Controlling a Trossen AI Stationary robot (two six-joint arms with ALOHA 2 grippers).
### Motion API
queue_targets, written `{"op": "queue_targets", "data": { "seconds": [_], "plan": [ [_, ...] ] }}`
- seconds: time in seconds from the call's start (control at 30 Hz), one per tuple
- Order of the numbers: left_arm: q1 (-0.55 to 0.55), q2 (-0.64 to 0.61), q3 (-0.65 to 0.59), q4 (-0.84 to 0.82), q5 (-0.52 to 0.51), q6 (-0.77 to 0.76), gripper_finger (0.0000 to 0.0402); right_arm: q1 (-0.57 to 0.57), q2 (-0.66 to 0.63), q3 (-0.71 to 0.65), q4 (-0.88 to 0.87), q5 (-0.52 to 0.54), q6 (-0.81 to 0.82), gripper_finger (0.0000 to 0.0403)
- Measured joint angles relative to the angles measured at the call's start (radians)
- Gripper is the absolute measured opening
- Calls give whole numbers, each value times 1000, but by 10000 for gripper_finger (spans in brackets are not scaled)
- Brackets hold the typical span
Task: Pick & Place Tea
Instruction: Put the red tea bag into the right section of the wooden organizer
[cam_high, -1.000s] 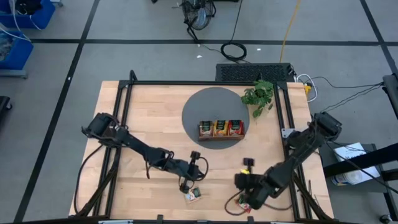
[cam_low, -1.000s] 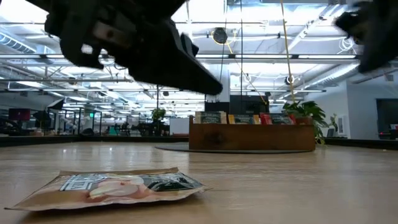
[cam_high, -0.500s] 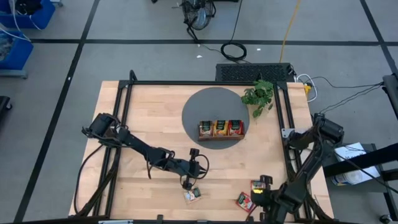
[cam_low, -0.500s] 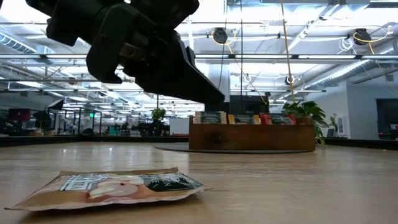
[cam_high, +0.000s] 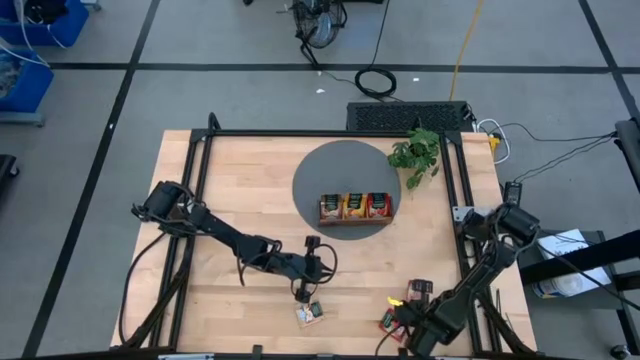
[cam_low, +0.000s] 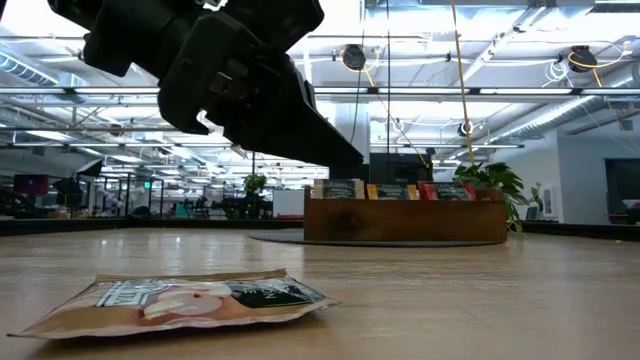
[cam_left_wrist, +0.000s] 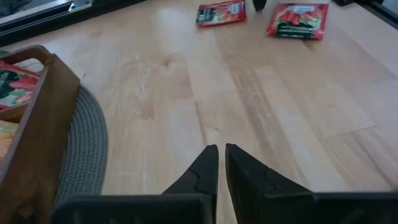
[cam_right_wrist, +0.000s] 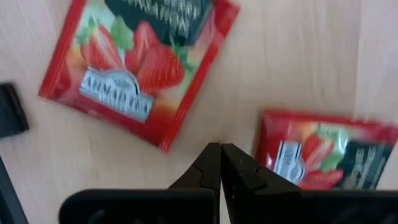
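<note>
Right gripper (cam_right_wrist: 220, 163) returned, hiding sachets (cam_right_wrist: 138, 68).

Right gripper (cam_right_wrist: 220, 163) jaws closed, empty, above wood between two red strawberry sachets (cam_right_wrist: 134, 65) (cam_right_wrist: 326, 152).

tray (cam_high: 355, 209) on mat (cam_high: 330, 170) | plant (cam_high: 416, 152) right | sachet (cam_high: 311, 313) at near edge
</note>
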Motion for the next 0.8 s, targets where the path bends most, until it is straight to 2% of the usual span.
{"op": "queue_targets", "data": {
  "seconds": [0.17,0.33,0.43,0.57,0.8],
  "plan": [
    [0,0,0,0,1,0,37,-35,-9,16,17,26,-65,0],
    [0,0,0,-3,11,-4,37,-34,-16,117,-186,86,-12,0],
    [0,0,0,-10,12,-4,37,-18,-16,142,-286,46,57,0],
    [0,0,0,-15,12,-7,37,6,-16,146,-303,15,106,0],
    [0,0,0,-20,12,-23,37,58,-16,144,-437,-181,306,0]
  ]
}}
